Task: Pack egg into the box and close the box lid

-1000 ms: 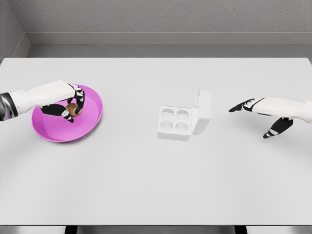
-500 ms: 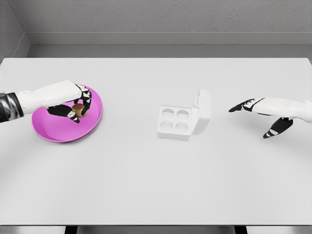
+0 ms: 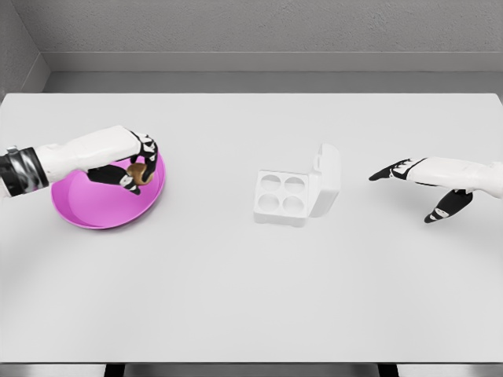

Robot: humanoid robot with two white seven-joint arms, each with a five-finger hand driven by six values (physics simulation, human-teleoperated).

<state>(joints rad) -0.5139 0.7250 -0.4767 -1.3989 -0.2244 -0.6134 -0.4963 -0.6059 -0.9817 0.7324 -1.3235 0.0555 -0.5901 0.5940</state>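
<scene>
A brown egg (image 3: 138,171) is held in my left hand (image 3: 136,166), whose fingers are curled round it above the right part of the pink bowl (image 3: 86,210). The white egg box (image 3: 283,198) lies at the table's middle with four empty cups, and its lid (image 3: 326,179) stands open on the right side. My right hand (image 3: 420,188) hovers to the right of the box with fingers spread and nothing in it.
The white table (image 3: 251,298) spreads wide in front of the box and between bowl and box. A grey wall (image 3: 251,31) runs behind the table's far edge.
My left hand has lifted the egg out of the bowl's middle and carried it rightward toward the bowl's right rim. The right hand has stayed still.
</scene>
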